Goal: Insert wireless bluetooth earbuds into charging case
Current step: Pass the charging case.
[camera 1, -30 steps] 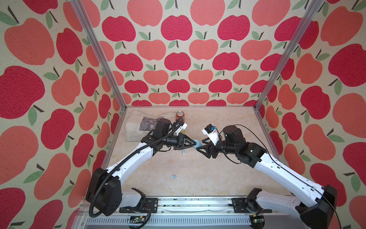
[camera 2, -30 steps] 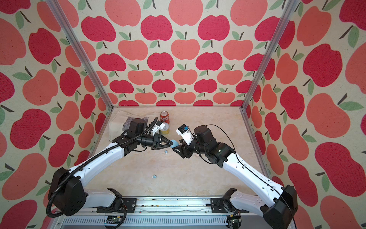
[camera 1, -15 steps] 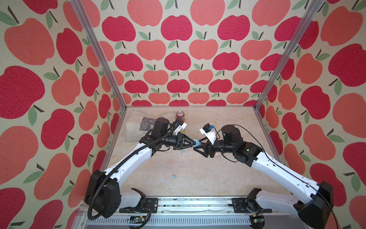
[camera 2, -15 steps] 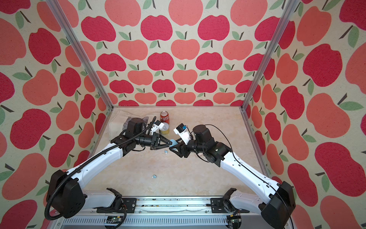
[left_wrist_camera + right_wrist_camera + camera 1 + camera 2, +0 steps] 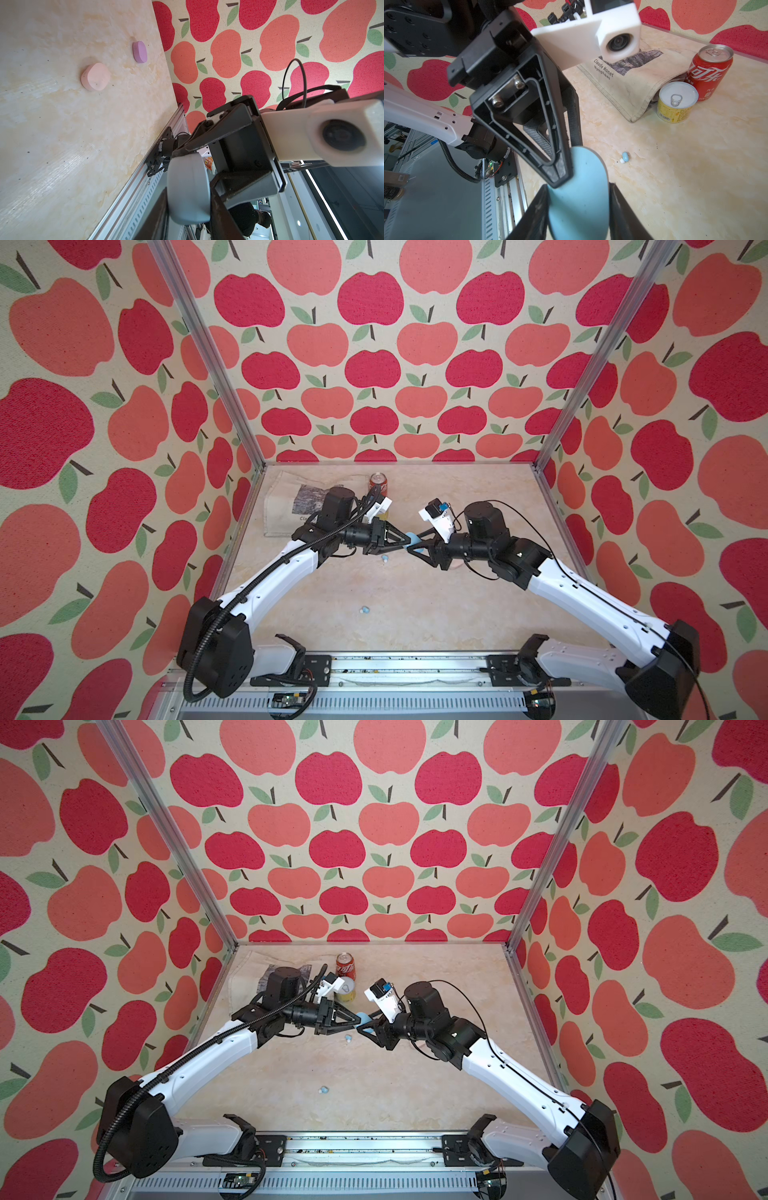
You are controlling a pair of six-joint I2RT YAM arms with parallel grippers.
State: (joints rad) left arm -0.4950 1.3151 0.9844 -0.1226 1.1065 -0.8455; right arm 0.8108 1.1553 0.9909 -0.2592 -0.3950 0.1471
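Both arms reach inward with elbows bent and meet tip to tip at the light blue case (image 5: 411,537). The left gripper (image 5: 404,546) and right gripper (image 5: 417,546) clasp it from opposite sides (fingers of each touching it).

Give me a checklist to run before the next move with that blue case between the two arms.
1. Right grip: ok; the right gripper has its fingers against both sides of the light blue case.
2. Left release: cannot tell; the left gripper has its fingers at the case too.
3. Case clear of the table: ok; it is up in the air.
4. Lid open for buds: not ok; it looks closed.
5. Buds located: ok; the far earbud lies on the table by the grippers, the near earbud closer to the rail.
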